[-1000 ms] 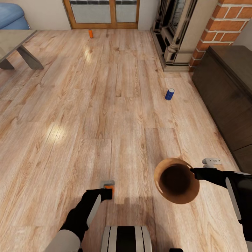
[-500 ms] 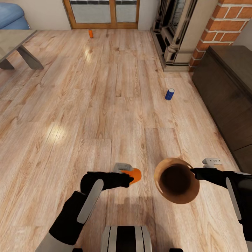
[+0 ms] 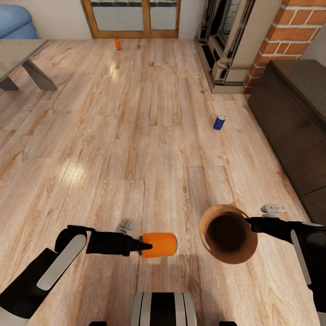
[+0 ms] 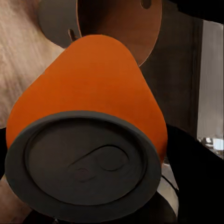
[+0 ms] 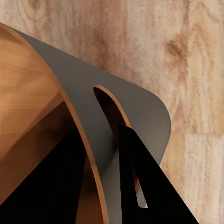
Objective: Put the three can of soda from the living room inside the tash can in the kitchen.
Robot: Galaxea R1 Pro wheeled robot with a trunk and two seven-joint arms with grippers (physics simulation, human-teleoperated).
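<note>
While the left end effector [image 3: 146, 246] grips the orange soda can [image 3: 158, 244] sideways at lower centre, its far end should clear the copper trash can [image 3: 228, 234] rim, pinched by the right end effector [image 3: 248, 221], before release.

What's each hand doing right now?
Left hand: closed on an orange soda can, held sideways beside the bin.
Right hand: closed on the rim of the copper trash can.

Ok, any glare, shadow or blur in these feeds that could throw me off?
Head view: sharp, with pale glare patches on the floor and a soft shadow below the held orange can. Left wrist view: the can's grey top looms large. Right wrist view: fingers black silhouettes over the bin's rim.
</note>
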